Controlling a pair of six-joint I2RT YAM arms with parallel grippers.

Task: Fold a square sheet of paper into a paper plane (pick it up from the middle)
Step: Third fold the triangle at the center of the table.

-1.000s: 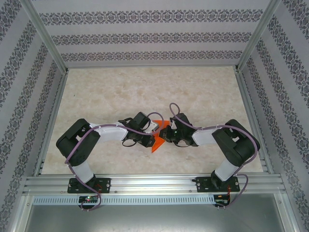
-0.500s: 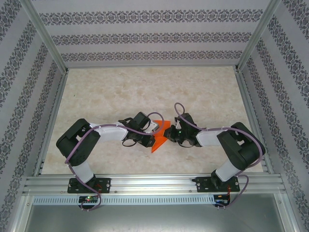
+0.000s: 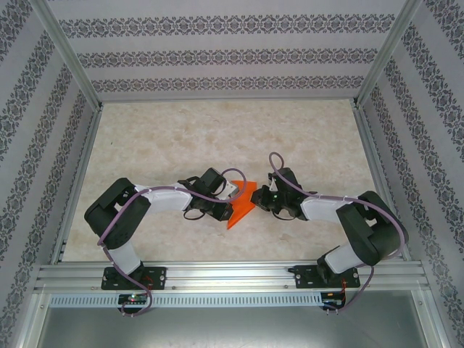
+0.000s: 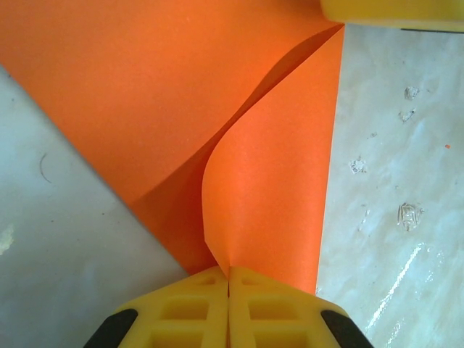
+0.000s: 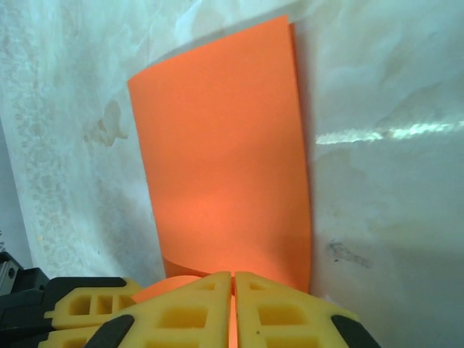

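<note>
The square sheet of paper [image 3: 239, 210] is bright orange, folded into a pointed shape, and is held by my left gripper just above the table's middle. My left gripper [image 3: 233, 193] is shut on its left edge. In the left wrist view the yellow fingers [image 4: 181, 312] pinch a curling flap of the paper [image 4: 268, 196]. From the right, my right gripper [image 3: 254, 202] is shut over the other edge, not gripping it. In the right wrist view the paper [image 5: 225, 167] stretches away from the closed fingertips [image 5: 283, 312], with orange showing in the slit between them.
The marble-patterned table [image 3: 217, 138] lies inside a frame of metal rails with patterned walls. A finger of the right gripper [image 4: 391, 11] shows at the top of the left wrist view. The left gripper's fingers [image 5: 87, 308] sit at the lower left of the right wrist view.
The right arm's elbow has swung out to the right and its gripper has shifted slightly right while the paper has stayed put. The left arm has stayed still.
</note>
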